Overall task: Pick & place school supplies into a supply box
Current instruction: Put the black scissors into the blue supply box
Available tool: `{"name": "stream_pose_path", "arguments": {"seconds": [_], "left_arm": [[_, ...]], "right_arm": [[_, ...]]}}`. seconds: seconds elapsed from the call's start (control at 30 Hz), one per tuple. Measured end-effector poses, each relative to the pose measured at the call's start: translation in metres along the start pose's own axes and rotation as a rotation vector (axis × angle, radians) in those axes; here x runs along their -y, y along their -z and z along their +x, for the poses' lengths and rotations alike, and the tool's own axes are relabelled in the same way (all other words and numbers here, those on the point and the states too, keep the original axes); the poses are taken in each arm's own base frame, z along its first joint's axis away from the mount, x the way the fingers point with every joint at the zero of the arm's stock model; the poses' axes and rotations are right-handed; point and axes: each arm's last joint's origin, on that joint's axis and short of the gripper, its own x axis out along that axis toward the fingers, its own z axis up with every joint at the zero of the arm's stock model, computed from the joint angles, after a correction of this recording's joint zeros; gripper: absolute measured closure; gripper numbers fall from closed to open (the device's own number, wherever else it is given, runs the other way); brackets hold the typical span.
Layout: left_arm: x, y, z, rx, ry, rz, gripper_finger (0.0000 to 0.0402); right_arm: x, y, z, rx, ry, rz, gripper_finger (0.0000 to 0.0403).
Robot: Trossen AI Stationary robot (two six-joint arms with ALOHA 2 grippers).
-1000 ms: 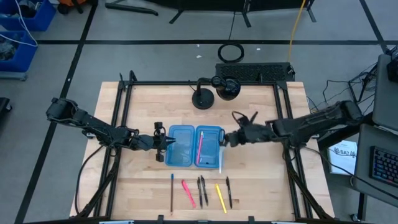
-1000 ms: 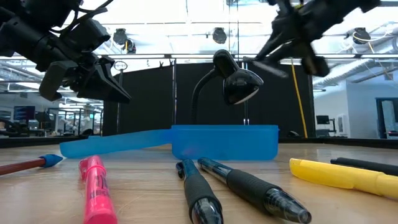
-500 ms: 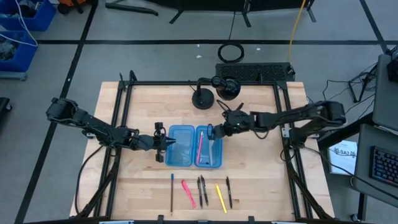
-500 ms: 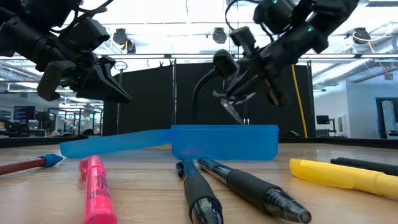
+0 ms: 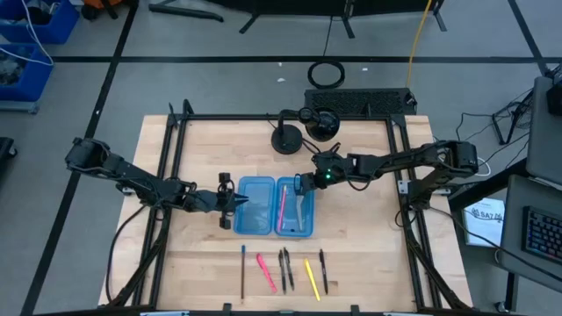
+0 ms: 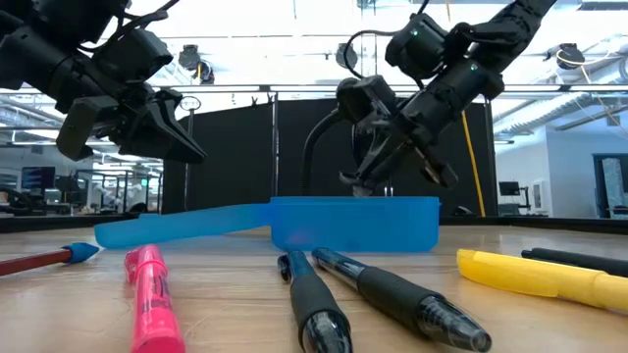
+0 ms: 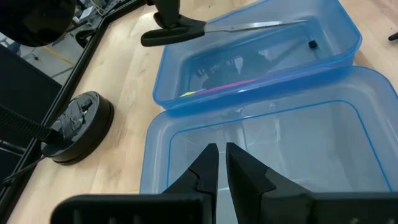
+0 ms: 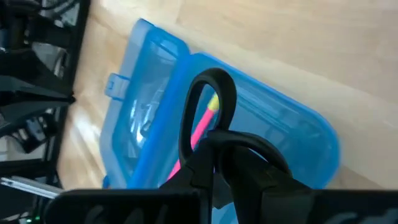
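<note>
The supply box (image 5: 255, 206) lies open on the table, two translucent blue halves side by side (image 7: 267, 143). A pink pen (image 5: 283, 209) lies in the right half. My right gripper (image 5: 303, 184) is over the far end of that half, shut on the scissors (image 7: 249, 26). My left gripper (image 5: 233, 200) hovers shut at the left half's outer edge (image 6: 186, 147), just above it and touching nothing. The other pens and pencils (image 5: 285, 270) lie in a row near the table's near edge. My right gripper (image 8: 217, 152) pinches the scissors by their black handles, one handle loop (image 8: 208, 87) standing out past the fingers. It comes from the table's right, slanting down. The scissors are lifted, and the silver blades (image 7: 267, 26) stretch along the box's right half at about rim height.
A black desk lamp (image 5: 290, 136) stands on the far side, just behind the box and close to my right arm. The row near the near edge holds a dark pencil (image 5: 243, 270), a pink highlighter (image 6: 147, 294), black pens (image 6: 392, 294) and a yellow one (image 6: 540, 275). Black frame rails run along both table sides.
My right gripper has carried the scissors from beside the box's right edge toward the left and far side, and down. It is now over the far end of the right half. The scissors have come from outside the box to over that half.
</note>
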Motion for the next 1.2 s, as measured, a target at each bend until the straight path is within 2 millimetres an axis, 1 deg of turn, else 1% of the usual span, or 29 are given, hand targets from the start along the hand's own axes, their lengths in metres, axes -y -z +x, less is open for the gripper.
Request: {"name": "stream_pose_path", "arguments": {"seconds": [0.3,0.5,0.67,0.77,0.93,1.03,1.2], "left_arm": [[0.0,-0.001,0.0,0.007,-0.002,-0.002,0.0364],[-0.001,-0.004,0.0,0.034,-0.007,-0.002,0.0364],[-0.001,-0.004,0.0,0.034,-0.008,-0.002,0.0364],[-0.001,-0.004,0.0,0.034,-0.008,0.009,0.0364],[-0.001,-0.003,0.0,0.031,-0.009,0.01,0.0364],[-0.001,-0.003,0.0,0.028,-0.009,0.008,0.0364],[-0.001,-0.002,0.0,0.021,-0.007,-0.004,0.0364]], "right_arm": [[0.007,0.004,0.001,-0.036,0.07,0.001,0.0382],[0.004,0.003,0.001,-0.017,0.043,-0.008,0.0382],[0.0,0.006,0.002,0.002,0.035,-0.013,0.0382],[-0.003,0.009,0.007,-0.003,0.021,-0.015,0.0382],[-0.015,0.011,0.03,-0.032,0.071,-0.057,0.0384],[-0.023,0.007,0.044,-0.07,0.135,-0.101,0.0385],[-0.034,0.001,0.055,-0.127,0.289,-0.151,0.0387]]}}
